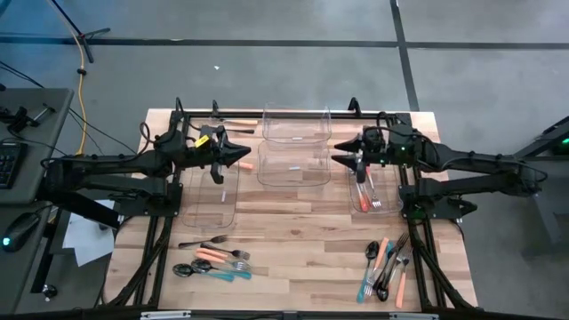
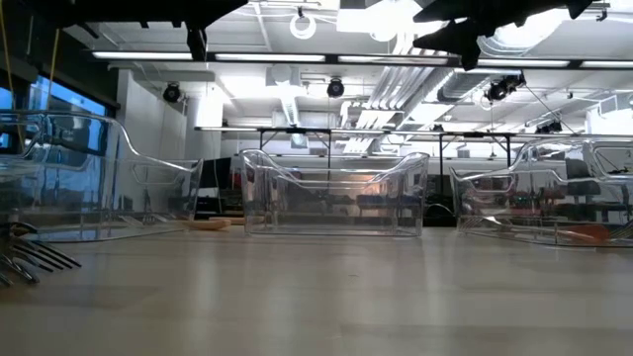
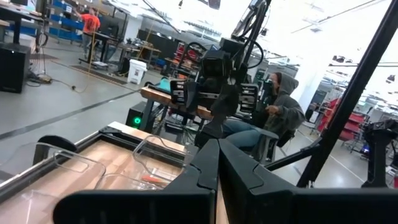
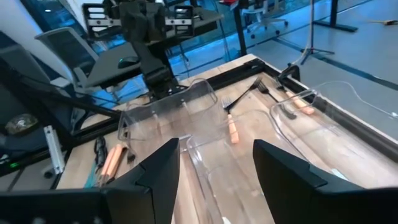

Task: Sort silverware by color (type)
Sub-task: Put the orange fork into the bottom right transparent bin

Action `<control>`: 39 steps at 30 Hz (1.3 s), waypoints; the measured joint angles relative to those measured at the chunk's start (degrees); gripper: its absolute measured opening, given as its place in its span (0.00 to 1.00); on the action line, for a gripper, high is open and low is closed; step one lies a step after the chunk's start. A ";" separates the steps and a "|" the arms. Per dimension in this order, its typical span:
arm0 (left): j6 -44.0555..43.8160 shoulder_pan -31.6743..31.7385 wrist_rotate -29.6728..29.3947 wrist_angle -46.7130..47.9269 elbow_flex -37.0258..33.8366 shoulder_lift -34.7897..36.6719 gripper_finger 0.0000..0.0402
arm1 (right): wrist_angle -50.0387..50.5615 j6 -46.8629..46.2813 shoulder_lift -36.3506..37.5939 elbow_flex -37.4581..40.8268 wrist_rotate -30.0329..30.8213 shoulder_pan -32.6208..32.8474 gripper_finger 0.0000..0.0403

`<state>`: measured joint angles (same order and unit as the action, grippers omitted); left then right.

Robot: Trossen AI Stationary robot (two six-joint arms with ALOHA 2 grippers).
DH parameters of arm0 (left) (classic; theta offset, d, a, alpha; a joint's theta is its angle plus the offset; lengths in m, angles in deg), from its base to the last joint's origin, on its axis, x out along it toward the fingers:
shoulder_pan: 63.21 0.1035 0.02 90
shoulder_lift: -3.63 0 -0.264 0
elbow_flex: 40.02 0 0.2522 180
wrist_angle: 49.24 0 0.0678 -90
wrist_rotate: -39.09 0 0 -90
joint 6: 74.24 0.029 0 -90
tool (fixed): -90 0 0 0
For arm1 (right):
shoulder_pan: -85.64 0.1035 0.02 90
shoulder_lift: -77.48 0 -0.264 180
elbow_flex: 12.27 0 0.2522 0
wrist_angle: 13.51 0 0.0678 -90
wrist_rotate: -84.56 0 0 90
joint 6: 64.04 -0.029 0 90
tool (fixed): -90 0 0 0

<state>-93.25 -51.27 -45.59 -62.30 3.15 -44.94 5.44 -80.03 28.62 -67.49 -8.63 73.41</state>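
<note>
Silverware lies in two loose piles at the counter's [image 1: 293, 240] near edge, one left [image 1: 216, 260], one right [image 1: 386, 267], with a few pieces in the right bin [image 1: 369, 196]. Left hand [image 1: 244, 156] pressed together above the left bin [image 1: 212, 197]. Right hand [image 1: 338, 161] spread, empty, beside the middle bins [image 1: 294, 148].

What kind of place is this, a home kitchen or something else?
Probably a robotics lab or workshop, not a kitchen. A polished concrete floor surrounds the wooden table, open pipes and strip lights run along the ceiling, and a seated person is among equipment racks behind.
</note>
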 joint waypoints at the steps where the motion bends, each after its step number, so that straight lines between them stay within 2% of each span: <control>1: 0.14 -0.02 -0.04 0.00 0.00 0.00 0.00 | -0.06 0.02 0.00 0.00 -0.09 0.00 0.47; 15: 0.69 0.00 -0.15 -0.02 0.00 0.00 0.00 | -0.32 -3.54 0.16 0.00 -1.56 0.00 0.47; 19: 0.66 0.00 -0.28 -0.02 -0.02 0.00 0.00 | -0.27 -14.89 0.16 -0.04 -5.17 0.02 0.47; 24: -0.25 0.02 -0.28 -0.07 -0.02 0.13 0.00 | 4.06 -33.22 0.16 -0.09 -13.47 3.04 0.47; 27: -0.25 0.02 -0.26 -0.06 -0.04 0.13 0.00 | 10.11 -42.93 0.16 -0.11 -17.18 8.04 0.47; 30: -0.27 0.02 -0.26 -0.04 -0.04 0.13 0.00 | 16.54 -51.33 0.16 -0.11 -17.75 15.53 0.47; 34: -0.36 0.02 -0.26 -0.04 -0.06 0.13 0.00 | 23.09 -64.15 -0.38 -0.11 -13.95 27.22 0.47; 39: -0.36 0.02 -0.24 -0.05 -0.07 0.13 0.00 | 26.69 -81.92 -4.05 -0.15 -8.82 40.86 0.47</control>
<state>-93.61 -51.25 -45.83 -62.36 3.09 -44.81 32.13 -161.95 24.57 -67.64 -17.45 114.27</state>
